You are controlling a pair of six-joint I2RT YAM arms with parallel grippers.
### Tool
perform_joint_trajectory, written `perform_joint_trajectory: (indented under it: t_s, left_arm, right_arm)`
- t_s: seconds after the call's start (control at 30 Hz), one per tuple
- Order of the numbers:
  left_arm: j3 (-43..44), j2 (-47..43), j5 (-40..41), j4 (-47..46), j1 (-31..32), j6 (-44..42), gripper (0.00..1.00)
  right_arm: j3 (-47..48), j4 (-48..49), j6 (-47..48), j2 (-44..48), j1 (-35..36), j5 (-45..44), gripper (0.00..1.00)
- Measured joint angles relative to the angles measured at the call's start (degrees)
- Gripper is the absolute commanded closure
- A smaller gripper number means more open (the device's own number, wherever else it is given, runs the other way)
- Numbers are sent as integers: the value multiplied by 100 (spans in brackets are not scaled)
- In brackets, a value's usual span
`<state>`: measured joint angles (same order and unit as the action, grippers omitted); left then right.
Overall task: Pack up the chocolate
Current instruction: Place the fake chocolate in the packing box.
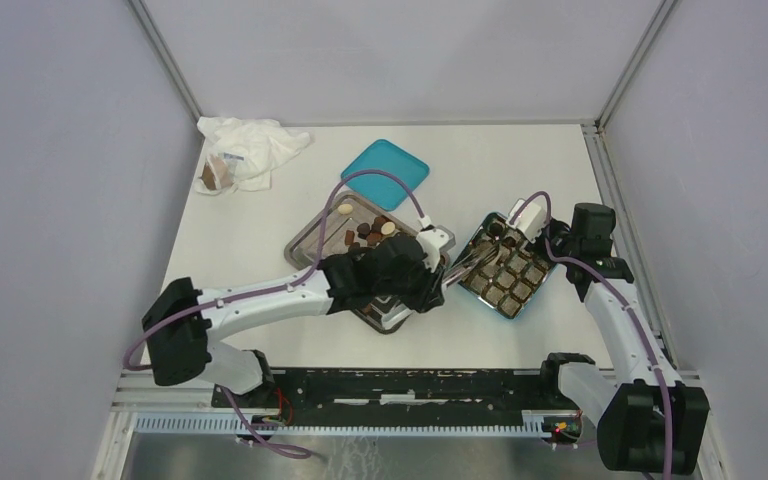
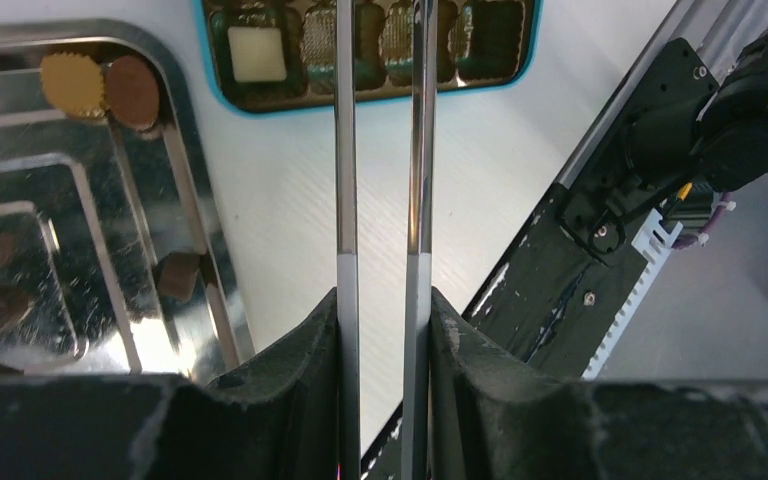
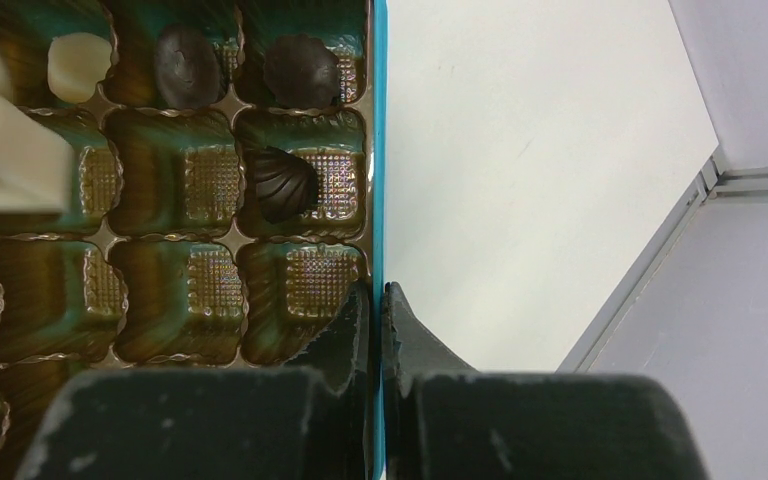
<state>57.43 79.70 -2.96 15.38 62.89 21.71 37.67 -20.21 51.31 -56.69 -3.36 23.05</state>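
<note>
Clamping the right hand (image 3: pixel 375 300) on the rim of the teal box (image 3: pixel 379 120), squeezing tweezers (image 2: pixel 346 150) in the left hand (image 2: pixel 385 305), judging the chocolate (image 2: pixel 132 92) light and brittle (pinching gently across flat sides).

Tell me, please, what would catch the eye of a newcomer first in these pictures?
First, the long metal tweezers in the left claw, reaching from over the steel tray of chocolate pieces toward the teal box at centre right. Next, the right claw pinches that box's rim, with many cells empty.
</note>
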Motion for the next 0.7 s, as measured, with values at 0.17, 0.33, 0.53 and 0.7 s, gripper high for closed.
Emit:
perform_joint_trajectory:
  t_s: [0.17,0.33,0.53,0.7]
  left_arm:
    - [372,577,44,-216,90,-55,98]
    - [503,782,144,-247,94,-59,98]
    - [730,1108,160,-256,94,-90,95]
    - [833,1338,299,-260,98,-109,86]
  right_arm:
    - [0,0,0,-33,0,0,100]
    - [0,0,0,-44,0,0,100]
    - [0,0,0,-70,17,7,100]
    - [0,-2,0,-83,26,28,100]
